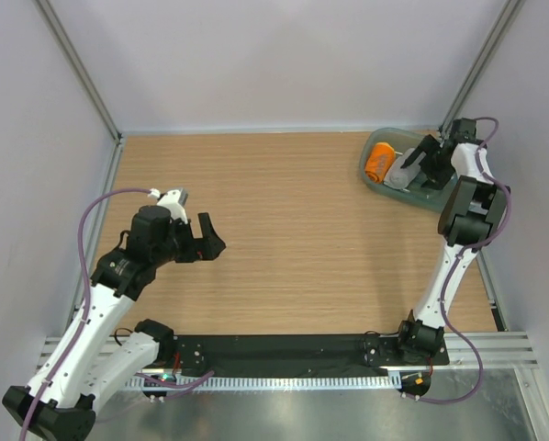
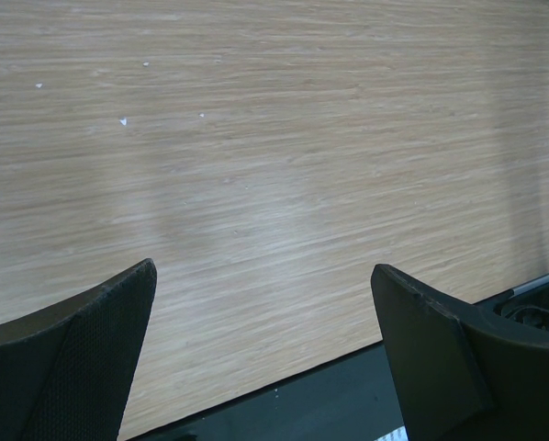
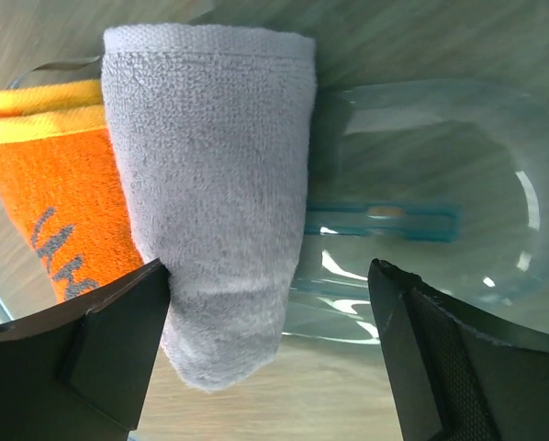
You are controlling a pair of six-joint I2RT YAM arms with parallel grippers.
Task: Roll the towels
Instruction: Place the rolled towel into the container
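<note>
Rolled for storage, the grey towel (image 3: 210, 184) lies against the orange towel (image 3: 54, 193) in the tub (image 3: 440, 165) at the table's (image 1: 293, 230) 2 o'clock corner, the right gripper (image 3: 270, 276) straddling it with jaws apart, apparently letting go, while the left gripper (image 2: 265, 276) waits at 9 o'clock, jaws apart and empty.

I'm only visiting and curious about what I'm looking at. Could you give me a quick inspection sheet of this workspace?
Surface: light wood-grain table, flat.
Job's things: grey towel and orange towel, both rolled, side by side in the translucent tub at the far right corner.
Clutter: a few tiny pale specks on the wood.
Grippers: left gripper open over bare wood, holding nothing; right gripper open, its jaws standing either side of the grey towel's near end.
Cables: purple cables loop along both arms.
Surroundings: pale walls and metal frame posts.
</note>
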